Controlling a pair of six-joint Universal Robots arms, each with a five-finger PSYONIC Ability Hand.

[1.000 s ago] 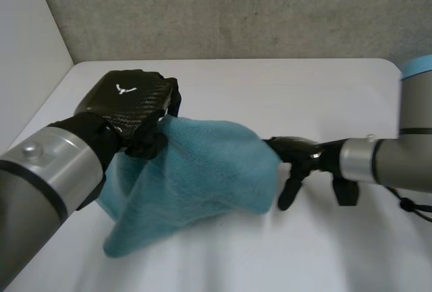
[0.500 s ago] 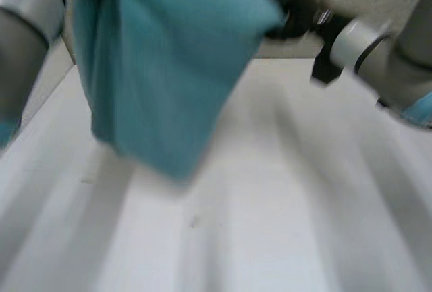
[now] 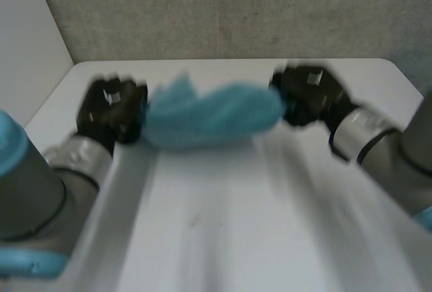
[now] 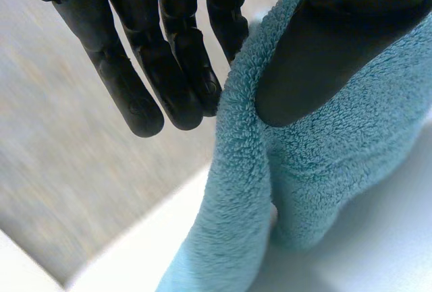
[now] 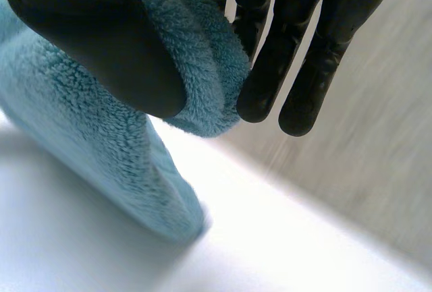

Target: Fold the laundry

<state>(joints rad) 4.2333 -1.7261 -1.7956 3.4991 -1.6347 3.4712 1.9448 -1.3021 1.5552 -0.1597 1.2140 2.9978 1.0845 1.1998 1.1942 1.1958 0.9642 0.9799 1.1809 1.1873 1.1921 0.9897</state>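
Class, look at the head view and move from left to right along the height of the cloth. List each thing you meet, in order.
left arm → left robot hand → blue towel → right robot hand → right arm

Inventory, by count.

- **Cloth: one.** A light-blue terry towel (image 3: 212,118), bunched, with one end caught at the fingers of each hand.
- **Hands: two, black.**
  - The left hand (image 3: 111,110) presses the towel with its thumb against its fingers (image 4: 185,69).
  - The right hand (image 3: 307,95) has its thumb on the towel's other end, against its fingers (image 5: 270,69).
- **Arms: two, grey with light-blue caps.** These are the left arm (image 3: 40,191) and the right arm (image 3: 385,147).
- **Table: one.** A white table (image 3: 236,231), below both sets of fingertips.
- **Walls: two.** A grey wall (image 3: 236,15) lies beyond the fingers, and a white wall (image 3: 27,29) stands beside the left hand.
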